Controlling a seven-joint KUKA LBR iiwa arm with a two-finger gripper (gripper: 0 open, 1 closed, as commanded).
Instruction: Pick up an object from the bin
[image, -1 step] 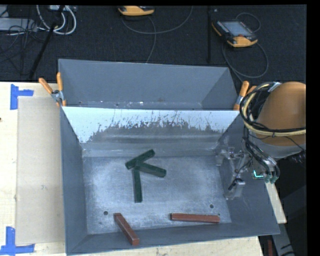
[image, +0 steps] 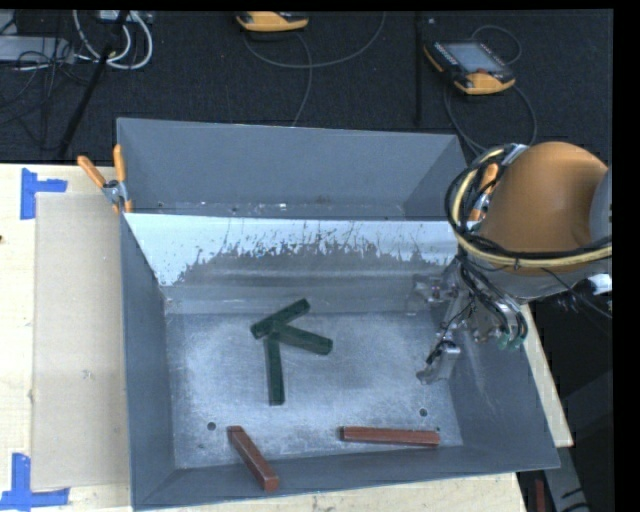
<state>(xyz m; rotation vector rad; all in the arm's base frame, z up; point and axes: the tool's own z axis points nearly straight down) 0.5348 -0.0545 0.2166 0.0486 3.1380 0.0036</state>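
By the right wall of the grey metal bin, about halfway between its far edge and its near edge, the robot's claw hangs low over the bare floor. The arm comes in over the right rim, and its round orange cover sits high above the far right corner. I cannot tell how far open the claw is, and I see nothing in its hold. The thing closest to it is a long, thin red-brown bar, and I cannot tell what the bar is made of. It lies flat on the floor near the near right corner, a little nearer the near edge than the claw and not touching it. Its long side runs from left to right, almost in line with the near edge, and its right end points at the right wall. A second red-brown bar of the same kind lies by the near left corner. It is slanted, with one end toward the middle of the floor and the other end toward the near edge. In the middle of the floor, well apart from the claw, three dark green bars lie together. Two cross in a flat V that opens to the right, and the third points from them toward the near edge.
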